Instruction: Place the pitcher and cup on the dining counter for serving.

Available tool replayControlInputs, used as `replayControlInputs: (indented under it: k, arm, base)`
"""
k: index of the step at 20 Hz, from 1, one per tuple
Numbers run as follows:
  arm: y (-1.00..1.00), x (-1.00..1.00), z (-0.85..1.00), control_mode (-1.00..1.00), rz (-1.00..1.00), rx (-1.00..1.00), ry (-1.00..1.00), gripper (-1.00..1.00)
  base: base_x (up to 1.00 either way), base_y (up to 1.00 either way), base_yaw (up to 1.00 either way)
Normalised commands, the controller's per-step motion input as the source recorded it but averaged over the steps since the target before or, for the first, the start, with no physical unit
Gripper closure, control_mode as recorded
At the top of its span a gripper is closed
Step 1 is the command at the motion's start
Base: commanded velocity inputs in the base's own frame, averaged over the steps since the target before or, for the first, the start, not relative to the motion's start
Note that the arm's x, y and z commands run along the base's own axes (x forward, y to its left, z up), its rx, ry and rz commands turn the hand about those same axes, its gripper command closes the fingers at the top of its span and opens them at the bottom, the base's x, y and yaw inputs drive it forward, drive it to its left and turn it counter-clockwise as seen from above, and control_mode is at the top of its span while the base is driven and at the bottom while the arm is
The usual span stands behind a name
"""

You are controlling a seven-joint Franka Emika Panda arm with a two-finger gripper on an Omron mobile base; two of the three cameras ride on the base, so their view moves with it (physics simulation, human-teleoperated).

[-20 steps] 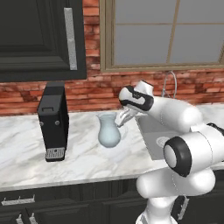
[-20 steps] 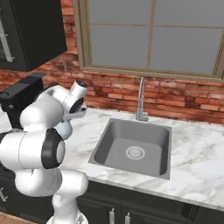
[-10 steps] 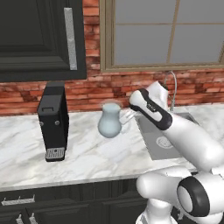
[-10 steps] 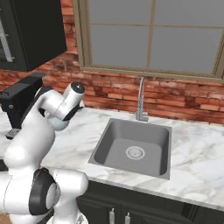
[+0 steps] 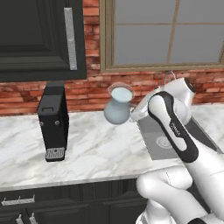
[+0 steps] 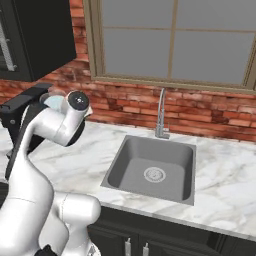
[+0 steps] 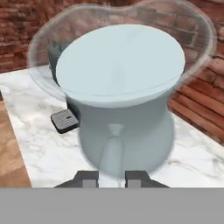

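The pale blue-grey glassy pitcher (image 5: 119, 105) hangs in the air above the marble counter (image 5: 100, 153), in front of the brick wall. My gripper (image 5: 138, 113) is shut on its right side, near the belly. In the hand view the pitcher (image 7: 120, 100) looms close, its flared rim toward the camera, and my gripper (image 7: 111, 177) pinches its handle at the bottom. From the right base view a sliver of the pitcher (image 6: 52, 103) peeks out behind my wrist. The cup and the dining counter are out of view.
A black coffee machine (image 5: 53, 122) stands on the counter to the left of the pitcher. The sink (image 6: 155, 167) with its faucet (image 6: 161, 117) lies to the right. A dark wall cabinet (image 5: 39, 39) hangs above the coffee machine.
The pitcher has risen off the counter and moved a little to the right in my grip. My arm has lifted and folded back. The cameras have stayed put.
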Motion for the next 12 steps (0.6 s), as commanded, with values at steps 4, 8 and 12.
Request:
replayControlInputs:
  k: [4,8,12]
  arm:
    - [-0.74,-0.85,0.36,-1.00,0.00,0.06,-0.14,1.00]
    - [-0.46,-0.64,0.16,1.00,0.02,0.03,-0.07,1.00]
    - [0.00,0.00,0.00,1.00,0.00,0.00,0.00,1.00]
  base:
    - [0.00,0.00,0.00]
    - [-0.25,-0.17,0.03]
    - [-0.99,-0.41,0.44]
